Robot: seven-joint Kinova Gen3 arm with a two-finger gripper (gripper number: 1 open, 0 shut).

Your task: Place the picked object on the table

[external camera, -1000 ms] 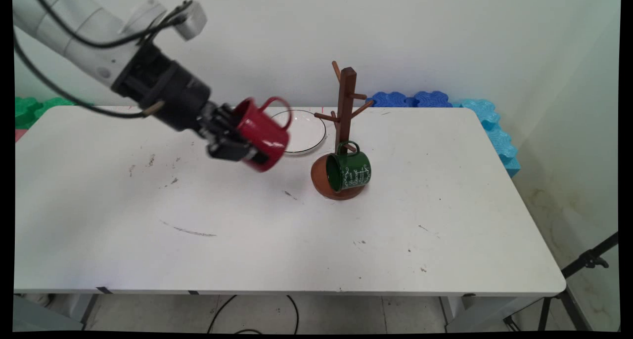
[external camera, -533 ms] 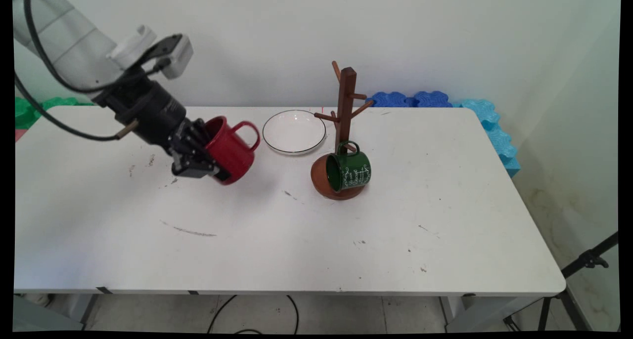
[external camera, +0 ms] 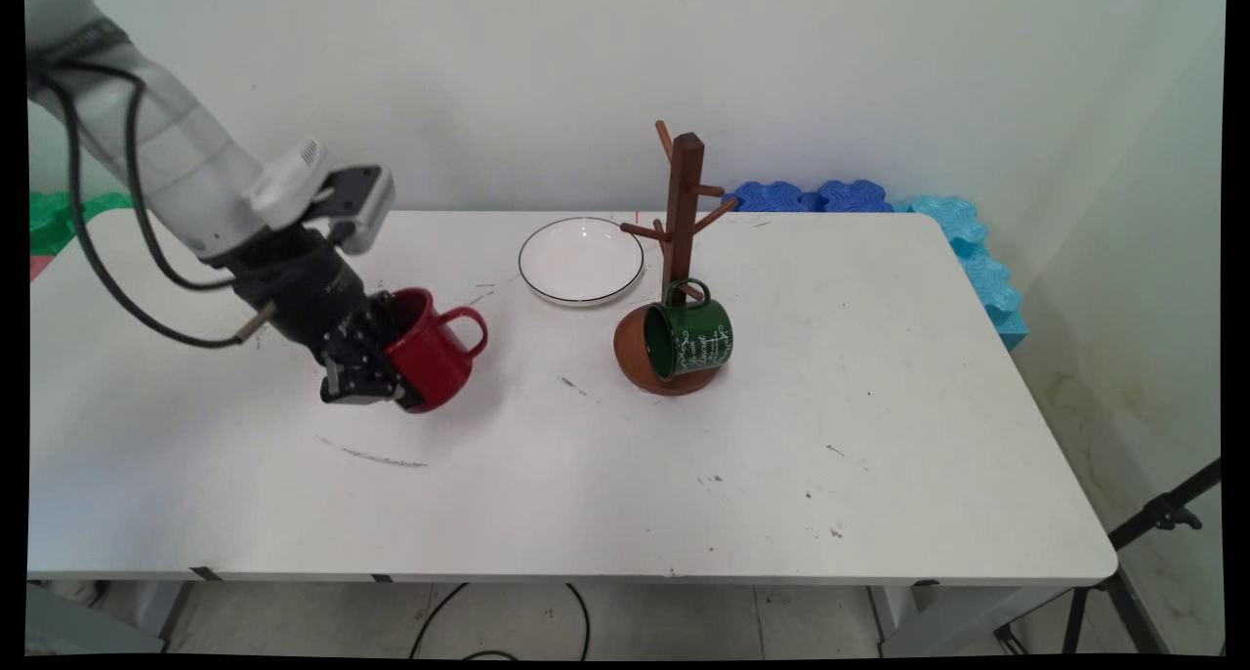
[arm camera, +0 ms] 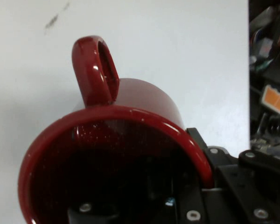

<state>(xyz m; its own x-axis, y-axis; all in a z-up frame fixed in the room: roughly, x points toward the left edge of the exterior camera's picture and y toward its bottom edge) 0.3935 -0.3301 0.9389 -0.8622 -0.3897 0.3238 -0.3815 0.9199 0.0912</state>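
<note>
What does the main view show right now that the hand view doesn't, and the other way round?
Only the main view shows the white plate, the wooden mug tree with a green mug hanging low on it, and the red mug tilted just above the table, left of the plate. Only the hand view looks into the red mug's dark inside, with one of the fingers reaching in past the rim. Both show the gripper clamped on the red mug's rim, its handle pointing away from the gripper, and the white tabletop.
</note>
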